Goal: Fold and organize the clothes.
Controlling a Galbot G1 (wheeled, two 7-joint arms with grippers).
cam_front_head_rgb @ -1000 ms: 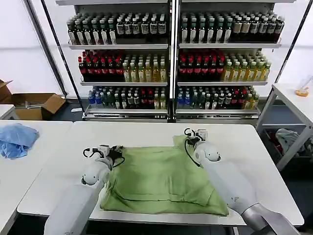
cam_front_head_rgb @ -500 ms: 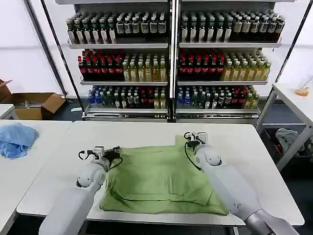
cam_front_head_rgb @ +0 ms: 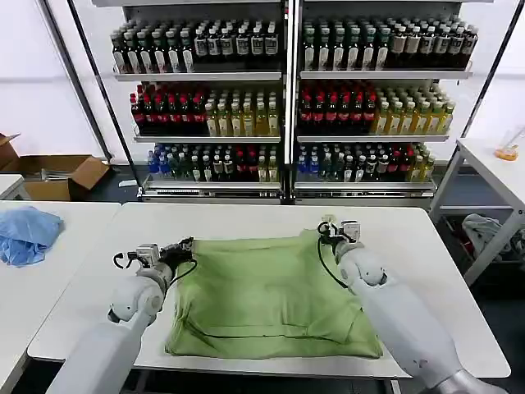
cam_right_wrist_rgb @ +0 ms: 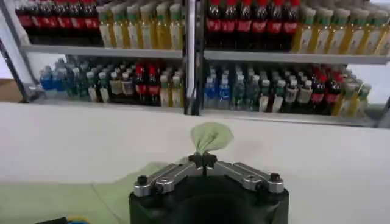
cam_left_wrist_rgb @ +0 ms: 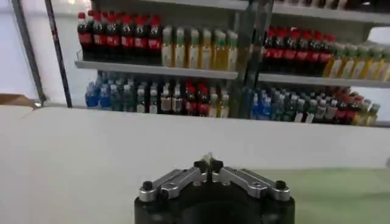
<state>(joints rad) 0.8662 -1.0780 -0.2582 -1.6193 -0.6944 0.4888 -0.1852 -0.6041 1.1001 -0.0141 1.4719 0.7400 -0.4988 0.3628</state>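
The clothes, one light green shirt (cam_front_head_rgb: 275,295), lie spread on the white table (cam_front_head_rgb: 246,217) in the head view. My left gripper (cam_front_head_rgb: 186,245) is shut on the shirt's far left corner, and a small pale tip of cloth pokes out between the closed jaws of this gripper (cam_left_wrist_rgb: 208,164). At the far right corner my right gripper (cam_front_head_rgb: 325,235) is also shut on the shirt. A green tuft of shirt (cam_right_wrist_rgb: 211,136) sticks up past that gripper's tips (cam_right_wrist_rgb: 204,161). The far edge runs nearly straight between the two grippers.
A light blue cloth (cam_front_head_rgb: 28,233) lies on the neighbouring table to the left, with a cardboard box (cam_front_head_rgb: 59,176) behind it. Shelves of bottles (cam_front_head_rgb: 287,107) stand beyond the table. A side table (cam_front_head_rgb: 492,164) with a cloth beneath it is on the right.
Both grippers have moved apart, the left one leftward and the right one rightward. The shirt's far edge is pulled wider and flatter between them.
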